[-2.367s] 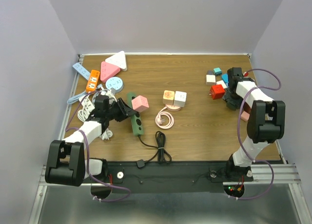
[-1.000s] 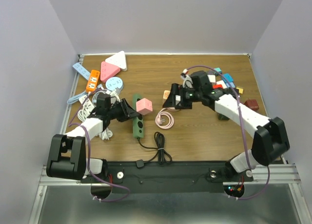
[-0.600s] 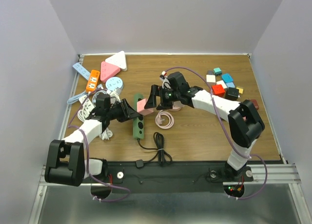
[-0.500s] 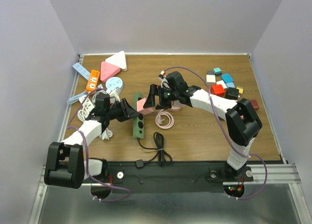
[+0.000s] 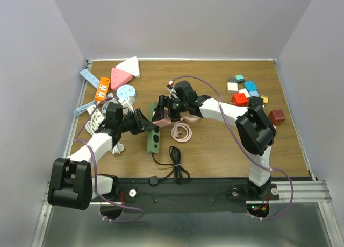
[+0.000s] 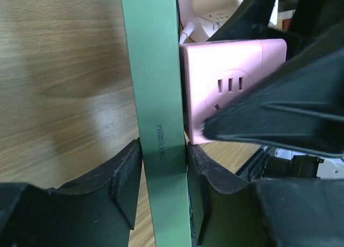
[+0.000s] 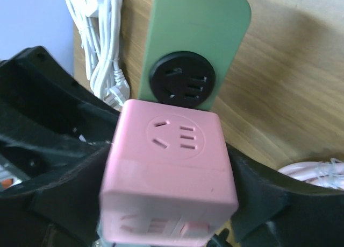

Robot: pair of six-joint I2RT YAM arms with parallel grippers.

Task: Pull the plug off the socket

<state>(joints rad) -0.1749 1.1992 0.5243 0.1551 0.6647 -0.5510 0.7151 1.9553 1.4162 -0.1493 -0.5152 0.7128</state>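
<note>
At the middle of the table (image 5: 226, 150), the left gripper (image 6: 161, 188) clamps the green power strip (image 6: 153, 69). The right gripper (image 5: 163, 109) straddles the pink cube adapter (image 7: 172, 150) plugged into it; I cannot tell whether it grips. Next: squeeze firmly and pull straight off.

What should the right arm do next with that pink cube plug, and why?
Probably close the right gripper firmly on the pink cube plug before any pull. Its fingers flank the cube, but a firm grip isn't clear. The plug sits in the green power strip, and the left gripper clamps that strip, ready to brace it.
</note>
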